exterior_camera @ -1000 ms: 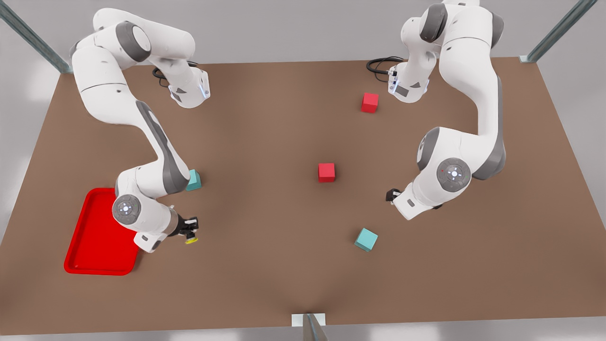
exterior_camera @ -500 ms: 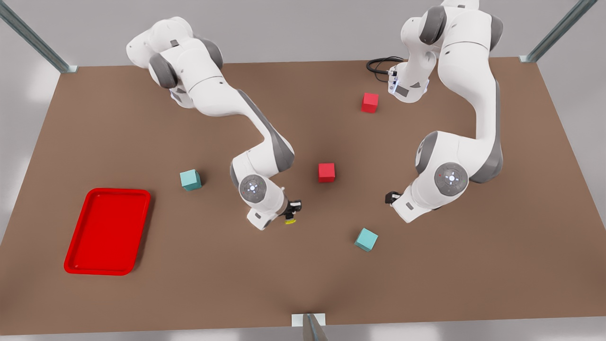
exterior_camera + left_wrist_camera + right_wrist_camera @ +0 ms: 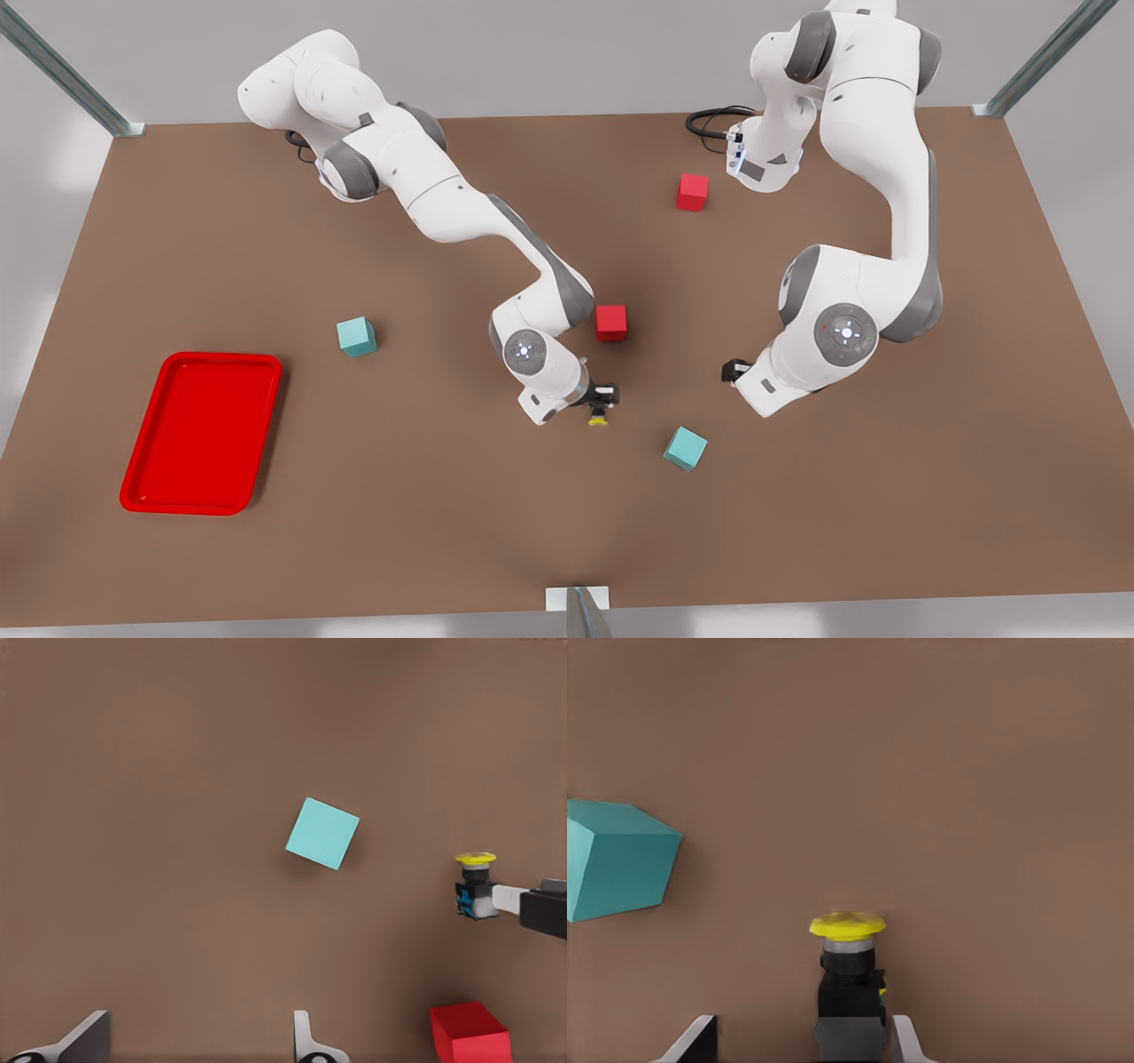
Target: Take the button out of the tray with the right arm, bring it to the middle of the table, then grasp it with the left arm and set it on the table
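The right gripper (image 3: 604, 400) holds the button (image 3: 598, 419) by its dark body, yellow cap outward, above the table (image 3: 443, 496) just in front of the central red cube (image 3: 611, 322), between it and the near teal cube (image 3: 686, 448). The left gripper (image 3: 732, 368), fingers spread and empty, waits beyond that teal cube. Such a small part pinched low could twist or drop in the handover. Farthest from the red cube, the tray (image 3: 142, 470) lies empty.

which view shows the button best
The right wrist view: the button is close and centred, yellow cap and dark body clear, held in the right claw. The left wrist view shows it small at the edge; the front view shows a tiny yellow speck.
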